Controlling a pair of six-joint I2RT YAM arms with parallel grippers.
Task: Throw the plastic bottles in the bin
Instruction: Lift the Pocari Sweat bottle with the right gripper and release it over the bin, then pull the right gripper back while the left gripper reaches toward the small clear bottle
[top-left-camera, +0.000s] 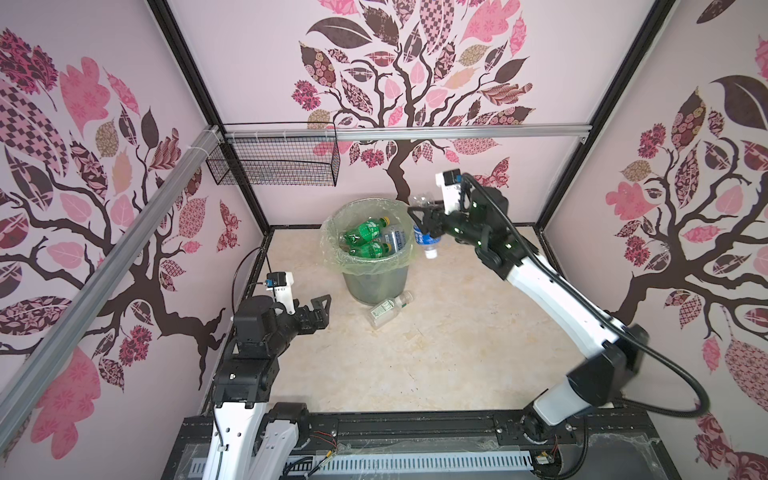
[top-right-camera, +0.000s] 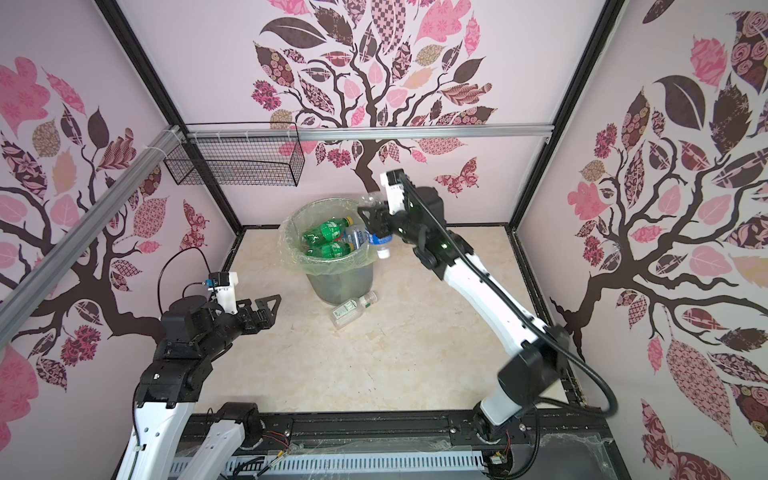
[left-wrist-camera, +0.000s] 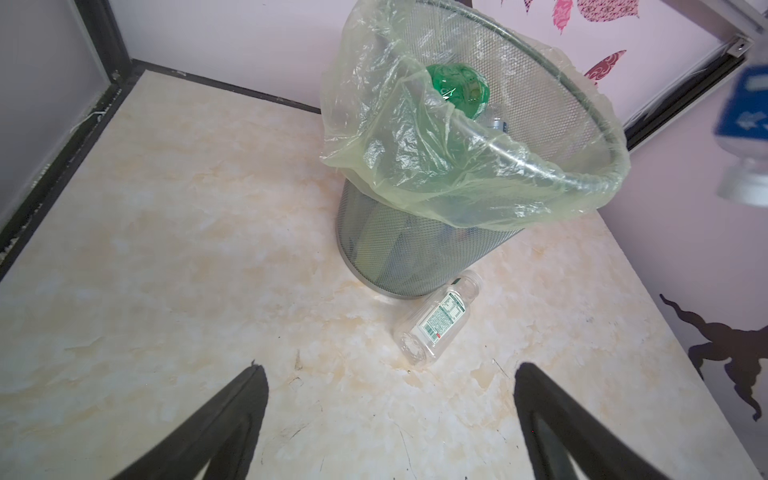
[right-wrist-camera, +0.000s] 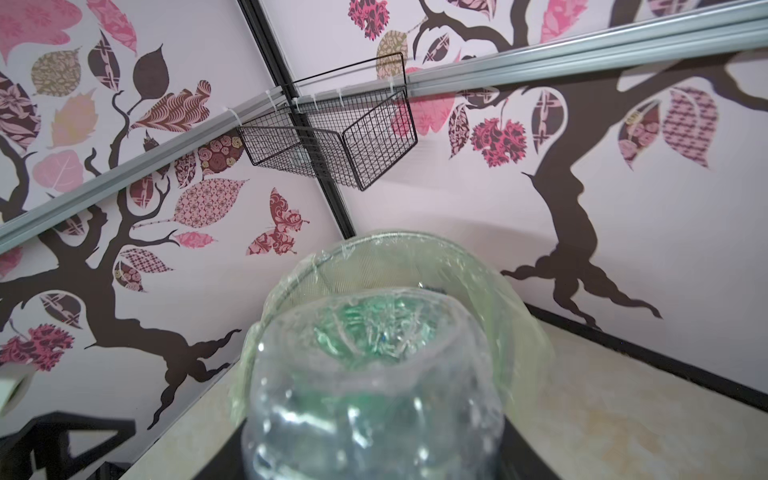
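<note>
The right tool (top-left-camera: 419, 218) is raised beside the bin (top-left-camera: 374, 284), which stands toward 12 o'clock on the desk (top-left-camera: 457, 353). A clear blue-labelled bottle (top-left-camera: 423, 237) sits between its jaws, cap down, at 3 o'clock of the bin rim. In both top views most of this bottle, cap included, appears to lie outside the rim rather than over the opening. The right wrist view shows the bottle's underside close to the lens with the lined opening beyond it, which does not support that reading. The jaws clamp the bottle. The left tool (top-left-camera: 318, 311) sits low at 8 o'clock of the bin, jaws wide apart, nothing between them. Two green bottles (top-left-camera: 368, 231) and a clear one lie high in the bin, near the rim. One white-labelled bottle (top-left-camera: 384, 309) lies on its side on the desk at 5 o'clock of the bin base, touching or nearly touching it. Hazards, as judged:

- A release at this position is likely to drop the bottle onto the desk at 3 o'clock, or onto the rim, from which it may fall either way.
- The contents are piled high, so a bottle landing on them may roll or bounce out.
- The loose liner (left-wrist-camera: 415, 166) folded over the rim may catch the cap.
- Tool contact with the rim may shove or tip the bin, which looks light.
</note>
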